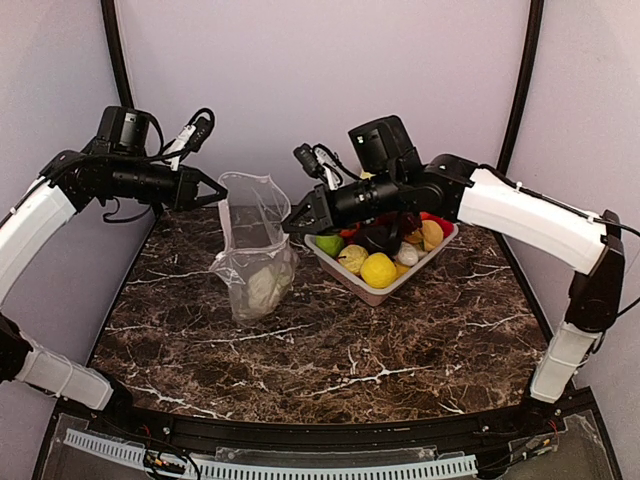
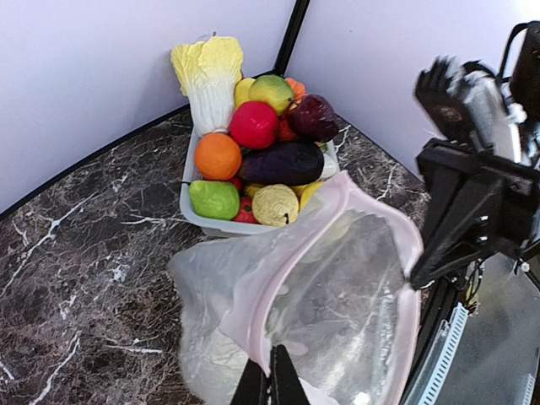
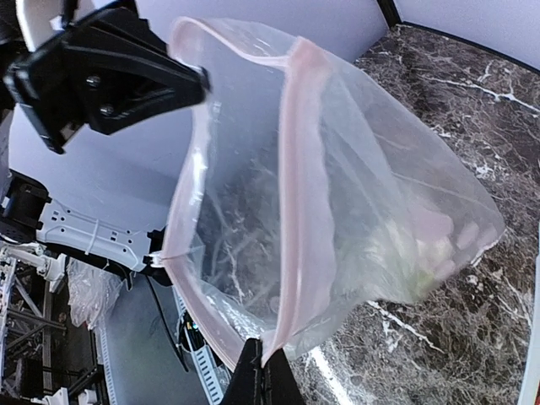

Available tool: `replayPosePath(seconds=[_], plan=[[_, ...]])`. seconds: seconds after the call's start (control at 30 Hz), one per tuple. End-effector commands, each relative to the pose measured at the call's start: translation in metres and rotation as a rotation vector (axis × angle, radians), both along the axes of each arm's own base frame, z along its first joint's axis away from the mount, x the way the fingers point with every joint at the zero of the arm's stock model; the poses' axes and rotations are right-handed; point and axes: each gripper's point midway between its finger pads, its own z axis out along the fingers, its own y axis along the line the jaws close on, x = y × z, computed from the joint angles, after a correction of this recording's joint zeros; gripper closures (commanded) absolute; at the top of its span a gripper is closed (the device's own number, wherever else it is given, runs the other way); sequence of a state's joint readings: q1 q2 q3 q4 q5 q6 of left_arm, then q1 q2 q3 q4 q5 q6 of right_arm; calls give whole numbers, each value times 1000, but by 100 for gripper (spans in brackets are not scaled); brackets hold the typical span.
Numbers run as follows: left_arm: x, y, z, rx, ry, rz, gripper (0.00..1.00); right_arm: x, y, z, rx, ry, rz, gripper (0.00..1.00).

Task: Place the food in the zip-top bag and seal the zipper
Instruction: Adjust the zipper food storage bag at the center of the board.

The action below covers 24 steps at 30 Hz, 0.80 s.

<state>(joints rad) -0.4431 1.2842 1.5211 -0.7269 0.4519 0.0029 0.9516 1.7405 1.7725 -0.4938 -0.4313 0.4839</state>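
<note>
The clear zip-top bag (image 1: 255, 250) stands on the table, its mouth held open between both grippers. My left gripper (image 1: 222, 196) is shut on the far-left rim. My right gripper (image 1: 288, 226) is shut on the right rim. The pink zipper (image 2: 283, 261) rings the open mouth; it also shows in the right wrist view (image 3: 299, 186). The white cauliflower (image 1: 262, 288) lies inside at the bag's bottom, seen through the plastic (image 3: 422, 245). The yellow lemon (image 1: 378, 270) and a dark purple piece (image 1: 378, 238) sit in the tray.
The pale tray (image 1: 372, 295), right of the bag, is heaped with toy produce: a green piece (image 1: 329, 244), an orange (image 2: 218, 156), a red ball (image 2: 253, 125), an eggplant (image 2: 283, 162) and a cabbage (image 2: 208, 80). Walls enclose the marble table (image 1: 330, 350).
</note>
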Motion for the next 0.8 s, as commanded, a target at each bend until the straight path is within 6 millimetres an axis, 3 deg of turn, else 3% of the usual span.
replayPosePath(seconds=[0.0, 0.2, 0.33, 0.57, 0.67, 0.77], plan=[[-18, -10, 26, -96, 2, -78, 99, 15, -10, -23, -45, 13, -96, 100], [-3, -14, -30, -10, 131, -71, 99, 34, -25, -82, -156, 106, -206, 100], [1, -24, -58, -10, 206, -106, 99, 39, -33, -99, -197, 115, -243, 96], [7, -36, -60, -86, 191, -136, 99, 36, -45, -67, -170, 8, -229, 56], [12, -40, -53, -126, 147, -141, 99, 35, -65, -49, -186, -66, -269, 33], [13, -41, -59, -136, 125, -147, 99, 38, -95, -37, -236, -143, -356, 20]])
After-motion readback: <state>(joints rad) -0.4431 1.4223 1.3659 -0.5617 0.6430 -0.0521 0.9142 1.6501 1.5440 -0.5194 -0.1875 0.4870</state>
